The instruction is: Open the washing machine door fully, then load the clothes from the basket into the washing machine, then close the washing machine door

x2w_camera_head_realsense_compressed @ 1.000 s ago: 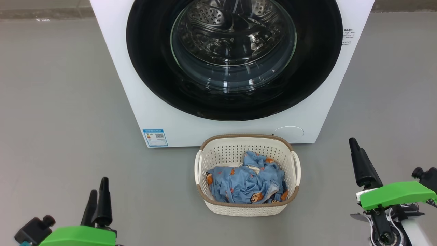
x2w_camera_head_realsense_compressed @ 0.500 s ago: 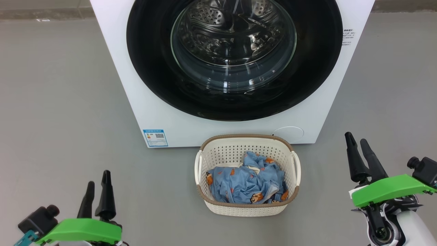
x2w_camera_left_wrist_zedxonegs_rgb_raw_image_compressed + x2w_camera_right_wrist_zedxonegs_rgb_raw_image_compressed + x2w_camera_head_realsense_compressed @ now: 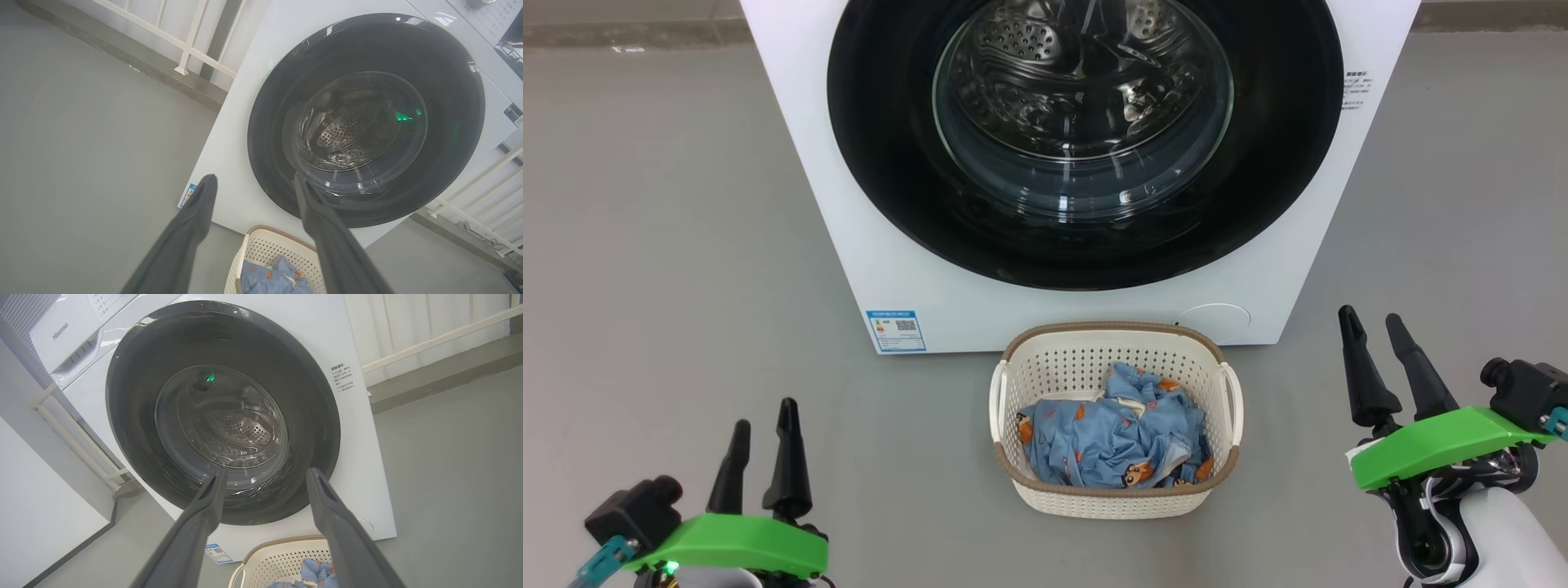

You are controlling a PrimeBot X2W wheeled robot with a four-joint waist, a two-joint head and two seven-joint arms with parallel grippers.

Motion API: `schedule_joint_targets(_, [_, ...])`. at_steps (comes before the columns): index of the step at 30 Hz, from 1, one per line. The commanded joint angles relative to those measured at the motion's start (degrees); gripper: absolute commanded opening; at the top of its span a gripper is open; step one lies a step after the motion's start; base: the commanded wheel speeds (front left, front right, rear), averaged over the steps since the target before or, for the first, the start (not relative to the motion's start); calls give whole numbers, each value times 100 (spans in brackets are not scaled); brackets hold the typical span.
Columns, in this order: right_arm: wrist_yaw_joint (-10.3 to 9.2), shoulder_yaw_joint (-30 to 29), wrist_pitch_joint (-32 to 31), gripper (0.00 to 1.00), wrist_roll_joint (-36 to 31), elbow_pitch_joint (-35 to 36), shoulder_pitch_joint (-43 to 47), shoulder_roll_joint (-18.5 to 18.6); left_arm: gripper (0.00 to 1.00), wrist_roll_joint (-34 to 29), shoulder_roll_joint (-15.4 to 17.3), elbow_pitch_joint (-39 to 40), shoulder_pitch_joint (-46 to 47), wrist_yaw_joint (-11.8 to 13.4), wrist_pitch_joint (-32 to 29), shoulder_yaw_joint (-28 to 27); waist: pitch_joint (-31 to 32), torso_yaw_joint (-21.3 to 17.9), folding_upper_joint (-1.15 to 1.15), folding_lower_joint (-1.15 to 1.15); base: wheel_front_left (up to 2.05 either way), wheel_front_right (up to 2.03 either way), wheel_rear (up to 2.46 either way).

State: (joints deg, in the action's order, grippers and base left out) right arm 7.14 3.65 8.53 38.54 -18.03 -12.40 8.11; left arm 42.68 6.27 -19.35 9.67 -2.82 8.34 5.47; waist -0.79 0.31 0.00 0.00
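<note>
Jaws on both my arms stand spread as wide as they go and hold nothing, touching nothing. My left gripper [image 3: 765, 415] hangs out in front of the washing machine [image 3: 882, 269], off its left corner. My right gripper [image 3: 1369, 315] sits off its right corner and, I judge, somewhat nearer to it. The washing machine door [image 3: 890, 188] lies straight ahead of both sets of fingers, shut flat against the machine's front, so opening it is not yet begun. It is round, with no long axis to line up on, and I cannot make out a handle or hinge side. The basket [image 3: 1111, 335] sits at the foot of the washing machine below the door, with the clothes [image 3: 1103, 441] heaped inside.
</note>
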Motion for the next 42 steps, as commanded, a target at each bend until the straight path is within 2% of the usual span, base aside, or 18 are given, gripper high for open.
schedule_joint_targets(1, [26,123,86,100,-197,110,-298,119,100,-192,139,74,299,45,90,-100,9,2,0,0,0,0,0])
schedule_joint_targets(34, [35,665,640,100,-2159,-76,-620,413,100,-1968,333,-34,543,275,658,225,64,11,0,0,0,0,0])
schedule_joint_targets(42, [35,663,647,100,-2147,-101,-641,424,100,-1957,353,-53,558,298,665,244,58,13,0,0,0,0,0])
